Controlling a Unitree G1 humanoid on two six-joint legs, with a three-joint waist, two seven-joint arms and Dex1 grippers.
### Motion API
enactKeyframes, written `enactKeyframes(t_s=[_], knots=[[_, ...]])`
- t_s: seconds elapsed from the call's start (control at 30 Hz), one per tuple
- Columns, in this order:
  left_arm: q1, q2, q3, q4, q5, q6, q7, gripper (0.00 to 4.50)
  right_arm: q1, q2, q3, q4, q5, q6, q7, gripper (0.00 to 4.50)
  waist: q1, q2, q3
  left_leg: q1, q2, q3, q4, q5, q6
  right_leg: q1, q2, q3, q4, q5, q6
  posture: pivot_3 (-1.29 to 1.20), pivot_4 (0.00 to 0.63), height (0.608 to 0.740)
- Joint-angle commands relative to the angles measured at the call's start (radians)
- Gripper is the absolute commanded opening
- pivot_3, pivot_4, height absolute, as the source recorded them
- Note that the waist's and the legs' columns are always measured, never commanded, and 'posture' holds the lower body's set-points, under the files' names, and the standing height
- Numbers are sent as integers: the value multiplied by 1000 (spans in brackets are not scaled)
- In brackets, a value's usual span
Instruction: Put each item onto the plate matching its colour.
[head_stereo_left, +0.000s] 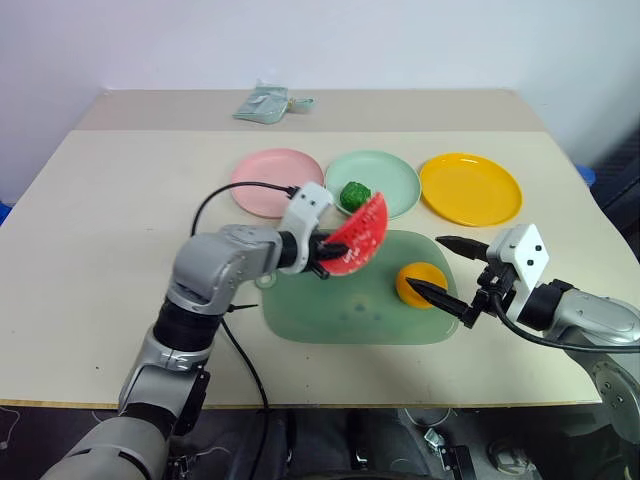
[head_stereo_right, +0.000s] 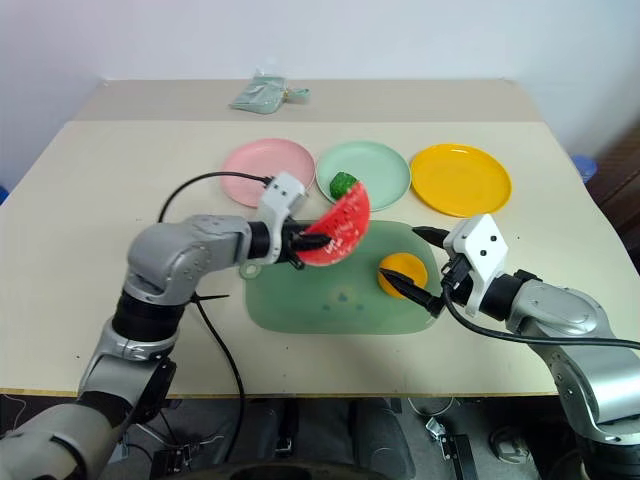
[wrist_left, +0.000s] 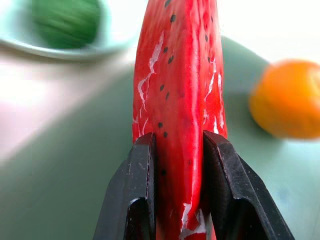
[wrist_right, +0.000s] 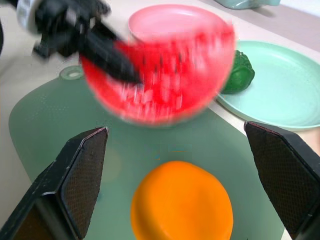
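Note:
My left gripper (head_stereo_left: 322, 257) is shut on the red watermelon wedge (head_stereo_left: 362, 234), holding it above the far left part of the green mat (head_stereo_left: 350, 305); both fingers (wrist_left: 142, 185) press its sides. The dark-green vegetable (head_stereo_left: 355, 195) lies on the mint green plate (head_stereo_left: 390, 175). The round orange (head_stereo_left: 420, 284) sits on the mat's right side, between the spread fingers of my open right gripper (head_stereo_left: 450, 275), untouched. The pink plate (head_stereo_left: 268, 180) and yellow-orange plate (head_stereo_left: 470, 188) hold nothing.
A pale green packet (head_stereo_left: 268, 103) lies at the table's far edge. A black cable (head_stereo_left: 215, 200) loops from my left arm over the table in front of the pink plate.

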Motion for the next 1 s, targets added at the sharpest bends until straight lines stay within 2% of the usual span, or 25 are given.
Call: enactKeyframes(t_s=[0.03,0.13,0.3,0.47,0.53,0.57,0.73,0.9,1.0], knots=[[-71,-2,100,53,60,-75,99,714,-23,-2,-5,-33,8,-14,0,4500,3,0,0,0,0,0,0,0,0,0,0,0,0,0,0,0,150,740],[-150,-38,136,208,131,-94,224,714,-54,8,26,-30,13,-12,1,4500,3,0,0,0,-1,0,1,-2,4,0,0,0,0,0,0,0,150,740],[-274,-123,116,456,205,-226,290,714,-112,44,99,-34,16,-4,-11,4500,3,-1,0,0,-1,0,1,-1,1,0,0,-1,0,0,0,0,150,740],[-431,-179,148,798,261,-304,386,714,-126,72,134,-47,8,-1,-42,4500,1,-2,1,0,-1,0,0,0,1,0,0,-2,0,0,0,0,150,740],[-459,-175,152,843,264,-332,383,1739,-108,71,122,-50,-1,-5,-53,4500,-2,-2,1,0,-1,0,0,0,1,-1,0,-1,0,0,0,0,150,740],[-465,-171,148,850,267,-343,376,2097,-100,69,116,-52,-3,-6,-56,4500,-2,-2,1,0,-1,0,0,0,0,-1,1,-1,0,0,0,0,150,740],[-447,-141,148,806,287,-367,374,4471,-55,54,69,-55,-20,-9,-76,4500,0,-2,1,-1,-1,0,0,0,0,-1,0,-1,0,0,0,0,150,740],[-346,-121,275,582,143,-463,252,4471,6,21,-37,-21,-38,-6,-81,4500,1,-2,1,-1,0,0,0,0,0,-1,-1,-1,1,0,0,0,150,740],[-207,-49,238,398,78,-488,45,4471,64,-2,-70,-12,-48,-10,-56,4500,0,0,0,-1,0,1,0,0,0,-1,-1,0,1,0,0,0,150,740]])
